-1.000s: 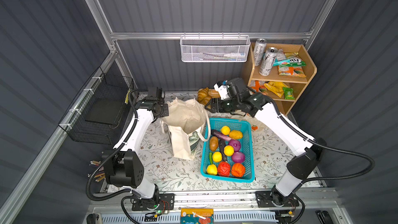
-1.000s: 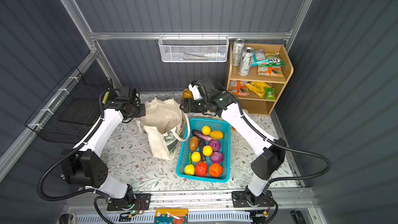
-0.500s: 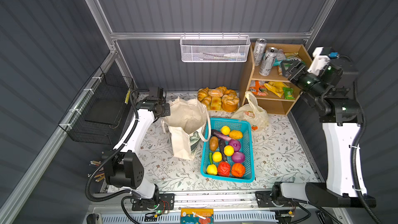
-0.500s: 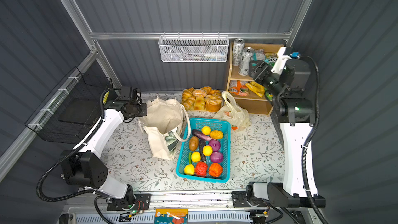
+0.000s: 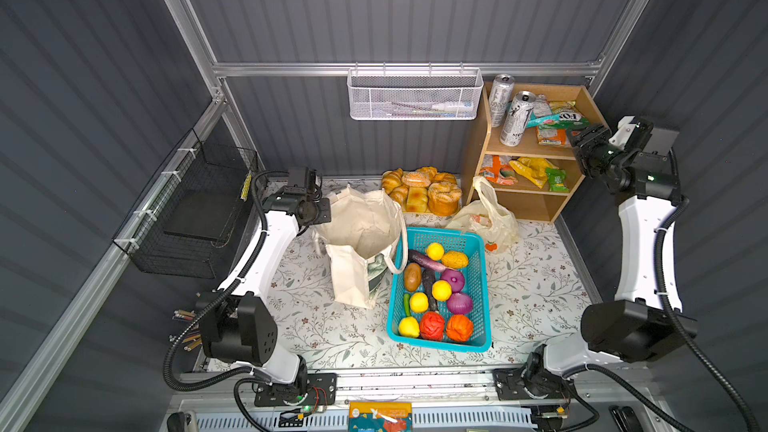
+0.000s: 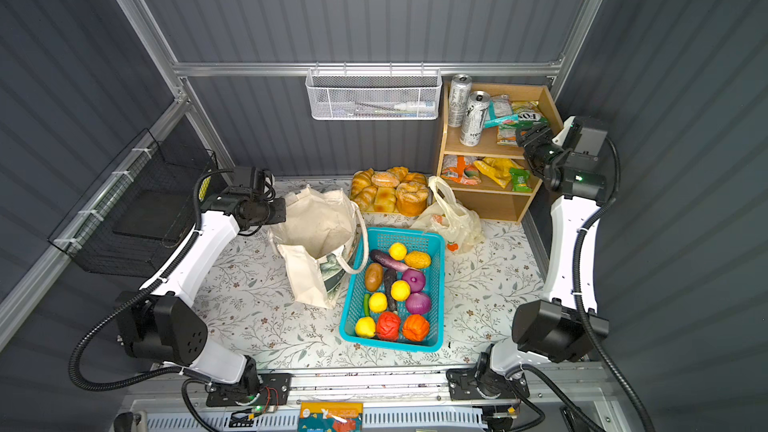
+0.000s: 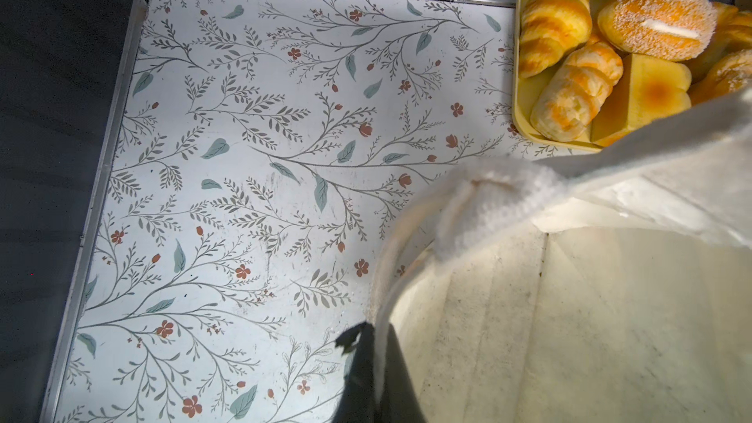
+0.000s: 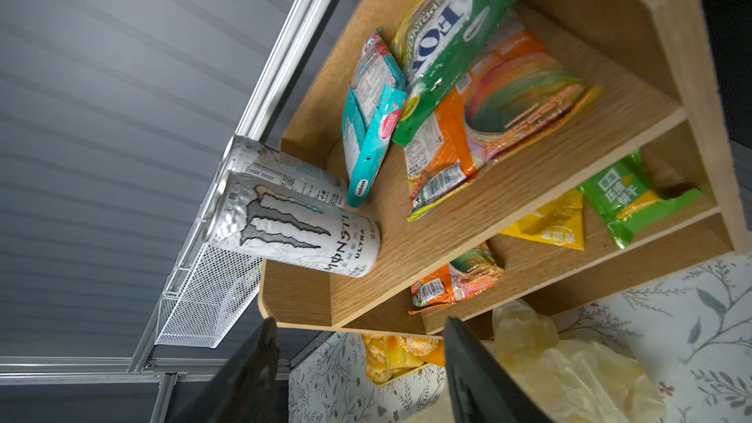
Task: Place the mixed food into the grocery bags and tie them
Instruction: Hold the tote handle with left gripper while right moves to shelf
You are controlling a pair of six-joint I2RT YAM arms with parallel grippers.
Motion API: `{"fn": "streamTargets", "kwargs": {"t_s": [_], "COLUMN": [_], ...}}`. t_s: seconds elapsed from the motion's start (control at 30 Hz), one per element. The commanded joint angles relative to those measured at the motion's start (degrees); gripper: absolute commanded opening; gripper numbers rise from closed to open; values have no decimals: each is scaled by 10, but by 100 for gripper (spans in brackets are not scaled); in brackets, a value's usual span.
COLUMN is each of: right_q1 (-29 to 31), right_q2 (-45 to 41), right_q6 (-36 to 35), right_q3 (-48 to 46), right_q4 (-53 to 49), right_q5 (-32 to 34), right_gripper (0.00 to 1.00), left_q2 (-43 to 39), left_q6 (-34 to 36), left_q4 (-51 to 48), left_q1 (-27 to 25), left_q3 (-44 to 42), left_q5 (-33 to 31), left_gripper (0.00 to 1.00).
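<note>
— What have your left jaws got?
— They are clamped tight on the rim of the cream canvas tote, on its side towards the left wall. From my left wrist I see two dark fingers, one on each side of the cloth edge. The tote's mouth gapes wide beside it.

— And the right?
— My right jaws stand apart with nothing between them. They are up in the air just beside the right end of the wooden shelf, level with its upper board. Both fingers show in my right wrist view, touching nothing.

— Where is the food?
— A silver-white drink can stands on the upper board with a second can behind it. A teal snack packet sits beside them, and a green packet lies over an orange one. More packets lie on the lower board. Bread pieces are heaped on a yellow tray at the back wall, between tote and shelf. Lemons and other toy produce fill the turquoise basket, just beside the tote on the desk.

— The other bag?
— The pale-yellow plastic bag slumps on the desk in front of the shelf, near the basket's far right corner.
</note>
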Motion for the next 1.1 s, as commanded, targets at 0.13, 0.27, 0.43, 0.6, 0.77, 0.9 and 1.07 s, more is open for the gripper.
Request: {"fn": "streamTargets", "kwargs": {"t_s": [0.13, 0.27, 0.43, 0.6, 0.77, 0.9, 1.07], "right_q1": [-1, -1, 2, 14, 17, 17, 16], "right_q2": [-46, -67, -47, -66, -72, -38, 15], "right_q6": [29, 16, 8, 24, 39, 49, 79], "right_q3": [-141, -240, -296, -280, -205, -140, -79], "right_q4": [81, 164, 269, 285, 244, 224, 223], "right_q5": [-37, -39, -69, -61, -28, -17, -20], "right_gripper": [60, 57, 49, 50, 58, 64, 66], "left_q2": [-9, -1, 5, -1, 0, 4, 8], "left_q6": [-3, -2, -2, -2, -1, -2, -5], "left_q4": [10, 11, 12, 9, 6, 9, 11], "left_q1": [-4, -4, -4, -4, -4, -4, -4], "left_q3": [-18, -16, -13, -15, -18, -21, -21], "left_q5": [17, 21, 21, 16, 13, 14, 16], "left_gripper": [0, 0, 0, 0, 0, 0, 0]}}
